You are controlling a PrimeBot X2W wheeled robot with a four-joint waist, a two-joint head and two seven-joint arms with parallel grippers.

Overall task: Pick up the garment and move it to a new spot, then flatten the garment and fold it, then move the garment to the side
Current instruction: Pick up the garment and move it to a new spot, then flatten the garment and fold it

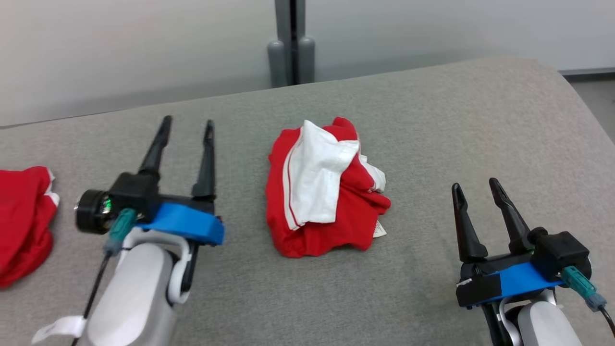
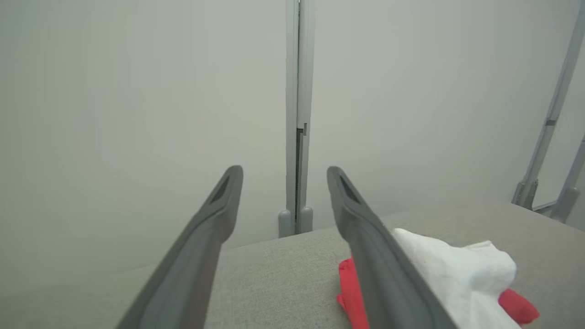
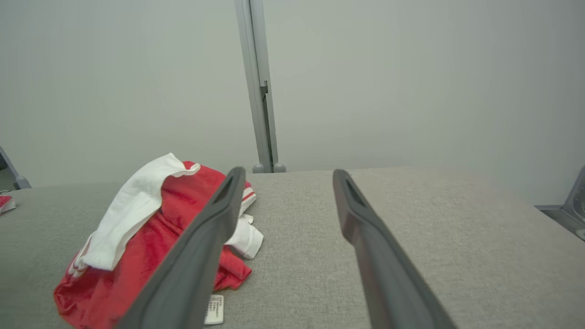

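Note:
The garment (image 1: 324, 190) is a crumpled red and white piece lying in a heap at the middle of the grey padded table (image 1: 432, 120). It also shows in the left wrist view (image 2: 457, 274) and the right wrist view (image 3: 151, 242), with a small white label at its near edge. My left gripper (image 1: 188, 124) stands open to the garment's left, apart from it, nothing between its fingers. My right gripper (image 1: 475, 184) stands open to the garment's right, also apart and empty.
A second red garment (image 1: 21, 221) lies at the table's far left edge. A grey post (image 1: 291, 43) stands against the pale wall behind the table. The table's right corner rounds off near the floor (image 1: 596, 96).

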